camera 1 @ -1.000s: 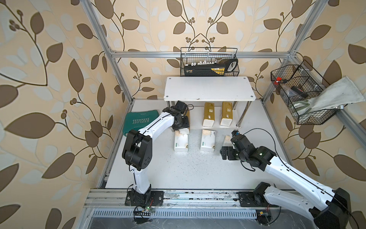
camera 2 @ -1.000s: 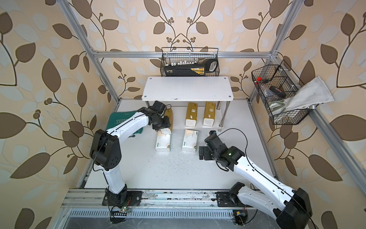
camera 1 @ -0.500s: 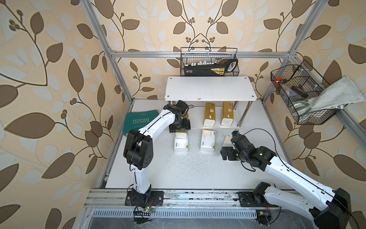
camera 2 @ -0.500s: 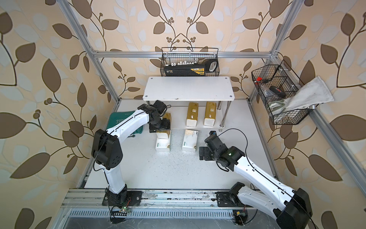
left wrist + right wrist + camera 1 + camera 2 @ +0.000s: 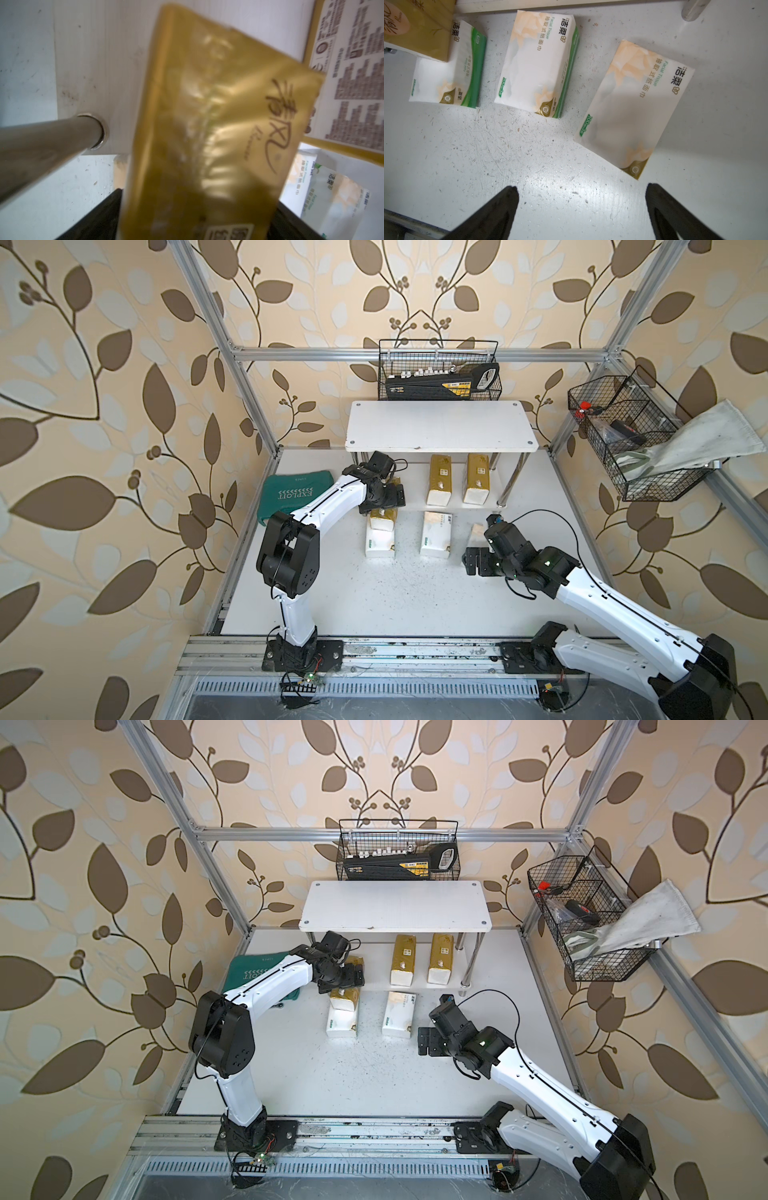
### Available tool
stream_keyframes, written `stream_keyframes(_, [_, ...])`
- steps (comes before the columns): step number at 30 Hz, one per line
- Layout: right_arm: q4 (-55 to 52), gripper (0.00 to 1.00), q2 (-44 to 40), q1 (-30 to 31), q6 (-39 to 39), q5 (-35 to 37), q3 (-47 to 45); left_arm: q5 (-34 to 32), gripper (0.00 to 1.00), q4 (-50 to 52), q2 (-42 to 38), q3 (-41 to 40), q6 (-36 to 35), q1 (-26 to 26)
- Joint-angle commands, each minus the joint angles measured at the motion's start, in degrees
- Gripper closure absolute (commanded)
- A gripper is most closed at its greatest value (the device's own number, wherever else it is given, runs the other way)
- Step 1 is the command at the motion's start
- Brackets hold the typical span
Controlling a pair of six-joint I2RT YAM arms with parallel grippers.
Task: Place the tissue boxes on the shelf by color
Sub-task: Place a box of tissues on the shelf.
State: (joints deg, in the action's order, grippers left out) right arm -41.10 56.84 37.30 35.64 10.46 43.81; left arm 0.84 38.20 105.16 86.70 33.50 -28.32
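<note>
Left gripper [image 5: 383, 502] has spread wide; shiny gold tissue pack [image 5: 207, 124] tilts, blurred.

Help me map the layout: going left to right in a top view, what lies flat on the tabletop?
green case → left white pack → middle white pack → right white pack

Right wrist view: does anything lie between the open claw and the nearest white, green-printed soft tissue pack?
Nothing visible does. Only bare, scuffed white tabletop separates the right claw from the nearest white, green-printed soft tissue pack, which lies flat just ahead of it.
</note>
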Motion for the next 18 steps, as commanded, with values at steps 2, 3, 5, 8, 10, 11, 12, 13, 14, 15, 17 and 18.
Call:
stream_keyframes(2, [-0.1,0.01,0.5,-0.2,0.9,-0.4,-0.4,0.4,0.01,-8.9,-7.6,-1.6,-0.5,1.8])
stream_keyframes(3, [-0.1,0.01,0.6,-0.2,0.9,-0.4,-0.5,0.4,0.01,-9.2,-8.1,-2.4,-0.5,1.8])
stream_keyframes(5, [0.1,0.01,0.7,-0.2,0.9,-0.5,-0.5,0.2,0.01,-9.5,-9.2,-3.7,-0.6,1.5])
stream_keyframes(8, [0.2,0.01,1.0,-0.2,0.9,-0.6,-0.4,-0.2,0.01,-10.0,-10.5,-5.5,-0.6,1.0])
stream_keyframes(10, [0.2,0.01,1.1,-0.2,0.9,-0.6,-0.4,-0.2,0.01,-10.5,-11.4,-6.5,-0.7,0.5])
stream_keyframes(11, [0.2,0.01,1.1,-0.2,0.9,-0.6,-0.2,-0.3,0.01,-10.7,-11.8,-7.0,-0.8,0.1])
stream_keyframes(12, [0.2,0.01,1.1,-0.2,0.9,-0.6,-0.2,-0.3,0.01,-10.8,-12.3,-7.3,-1.1,-0.2])
stream_keyframes(13, [0.2,0.01,1.1,-0.2,0.8,-0.5,-0.2,-0.6,0.01,-10.8,-12.8,-7.5,-1.2,-0.7])
stream_keyframes(14, [0.1,0.01,1.1,-0.3,0.8,-0.5,-0.3,-0.9,0.01,-10.6,-13.5,-7.8,-1.5,-1.2])
stream_keyframes(15, [0.1,0.01,1.2,-0.2,0.8,-0.5,-0.4,-1.1,0.01,-10.5,-14.0,-8.0,-1.8,-1.6])
stream_keyframes(17, [0.1,0.01,1.1,-0.3,0.8,-0.4,-0.5,-2.1,0.01,-10.1,-15.8,-9.0,-2.0,-2.7])
stream_keyframes(18, [0.0,0.01,0.9,-0.2,0.8,-0.4,-0.5,-2.5,0.01,-10.0,-16.9,-9.6,-2.1,-3.2])
